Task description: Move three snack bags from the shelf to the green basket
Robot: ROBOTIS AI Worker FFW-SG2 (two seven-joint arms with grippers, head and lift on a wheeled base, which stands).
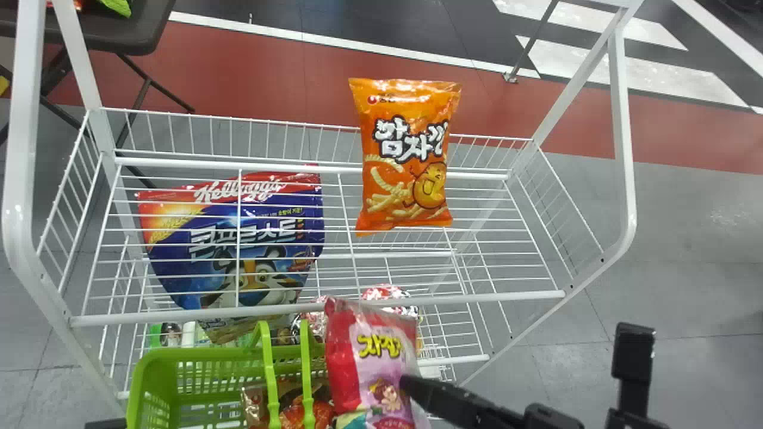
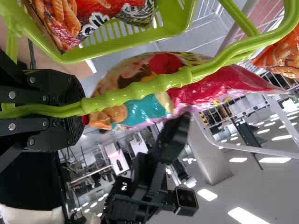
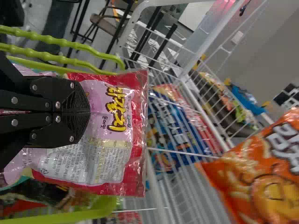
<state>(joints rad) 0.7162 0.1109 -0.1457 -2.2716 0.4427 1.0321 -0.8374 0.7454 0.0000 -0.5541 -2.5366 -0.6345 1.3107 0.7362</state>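
The green basket (image 1: 142, 384) is sitting in front of the wire shelf (image 1: 489, 297), toward its left side. Inside it, red-and-dark snack packaging (image 2: 96, 16) is lying low; count of bags cannot be told. The left gripper (image 2: 80, 111) is clenching the basket's handle (image 2: 159, 85), the green bar running out from between the jaws. The right gripper (image 1: 406, 382) is grasping the pink bag (image 1: 371, 351), jaws closed on its middle part. In the right wrist view, the bag's red top end is extending beyond the fingertips and its body is spreading to both sides of the jaws. The bag is hanging roughly upright at the basket's right part, just beside the handle in the head view; whether its bottom end is inside the rim cannot be told. On the shelf, the orange bag (image 1: 408, 155) is resting at the upper level, right of centre, well apart from both pairs of jaws. The blue bag (image 1: 232, 244) is showing through the wires at left. Red-and-white packs (image 1: 387, 292) are lying lower down, behind the pink bag's top.
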